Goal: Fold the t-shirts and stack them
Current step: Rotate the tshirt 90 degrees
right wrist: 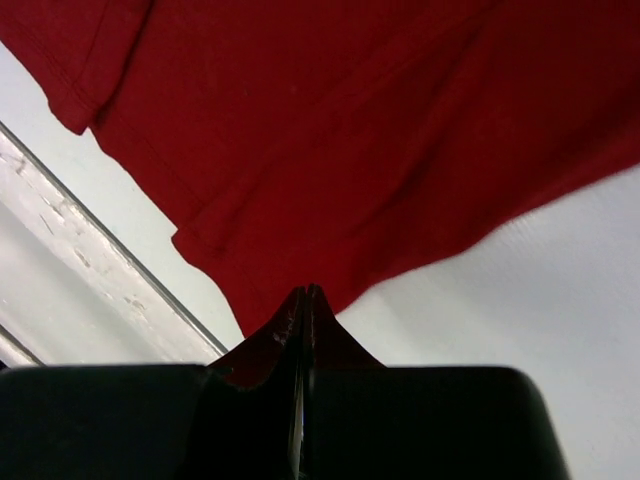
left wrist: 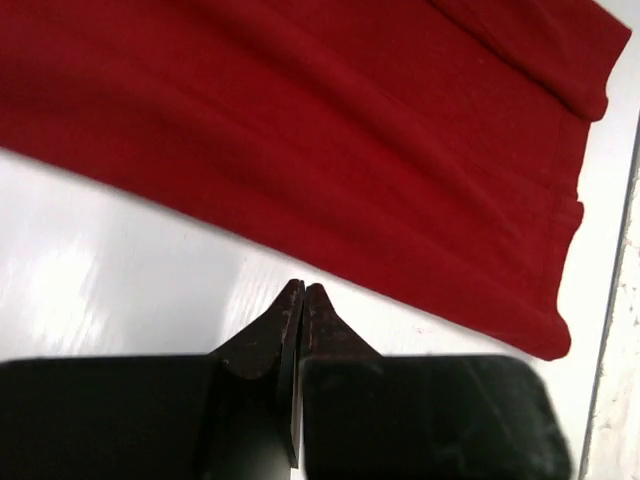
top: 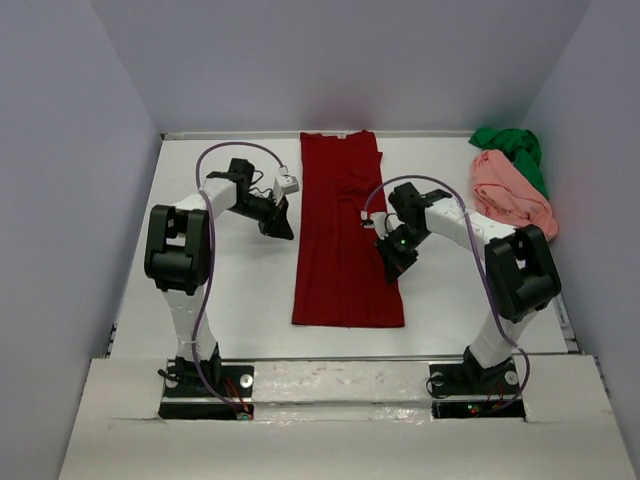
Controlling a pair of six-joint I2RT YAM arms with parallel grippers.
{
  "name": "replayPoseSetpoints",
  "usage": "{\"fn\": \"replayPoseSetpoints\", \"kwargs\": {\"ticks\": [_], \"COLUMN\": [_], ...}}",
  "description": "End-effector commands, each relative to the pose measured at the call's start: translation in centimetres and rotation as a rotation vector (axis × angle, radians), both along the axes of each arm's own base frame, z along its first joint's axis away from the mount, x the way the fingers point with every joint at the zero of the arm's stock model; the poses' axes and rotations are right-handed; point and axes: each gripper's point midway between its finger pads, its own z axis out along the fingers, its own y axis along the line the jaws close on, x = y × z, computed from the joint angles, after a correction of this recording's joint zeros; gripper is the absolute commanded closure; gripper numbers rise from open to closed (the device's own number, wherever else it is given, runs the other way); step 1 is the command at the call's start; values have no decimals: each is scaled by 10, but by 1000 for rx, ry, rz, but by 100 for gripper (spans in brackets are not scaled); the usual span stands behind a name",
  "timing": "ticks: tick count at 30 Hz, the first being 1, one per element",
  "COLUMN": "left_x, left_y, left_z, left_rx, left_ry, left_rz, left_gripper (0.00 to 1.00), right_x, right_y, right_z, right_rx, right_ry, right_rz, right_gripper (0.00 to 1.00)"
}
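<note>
The dark red t-shirt (top: 345, 230) lies flat in the middle of the table, folded lengthwise into a long strip. My left gripper (top: 280, 225) is shut and empty, hovering just off the shirt's left edge; in the left wrist view its tips (left wrist: 302, 288) sit over bare table, a little short of the red cloth (left wrist: 350, 150). My right gripper (top: 393, 262) is shut at the shirt's right edge; in the right wrist view its tips (right wrist: 303, 292) sit at the edge of the red cloth (right wrist: 350, 130), with nothing seen between the jaws. The salmon pink t-shirt (top: 512, 195) and the bright green t-shirt (top: 512, 150) lie crumpled at the far right.
The white table (top: 240, 290) is walled on the left, back and right. Its near edge has a raised rim (top: 330, 357) in front of the arm bases. The rim also shows in the right wrist view (right wrist: 90, 255).
</note>
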Motion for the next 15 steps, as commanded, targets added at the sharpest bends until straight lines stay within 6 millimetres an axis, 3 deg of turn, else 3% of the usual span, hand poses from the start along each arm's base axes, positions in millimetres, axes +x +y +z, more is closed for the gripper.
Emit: {"fn": "replayPoseSetpoints", "kwargs": {"ticks": [1, 7, 15], "left_x": [14, 14, 44], "left_y": [-24, -59, -82], "left_z": [21, 17, -1], "left_rx": [40, 88, 160], "left_ry": [-104, -157, -193], "left_rz": [-40, -106, -82], "left_gripper": [98, 100, 100], "right_x": [-2, -10, -10], "right_y": [7, 14, 14], "right_z": [-8, -24, -42], "right_rx": [-27, -64, -91], "right_ry": [-11, 23, 48], "right_rz": [57, 108, 123], "right_gripper": [100, 100, 100]}}
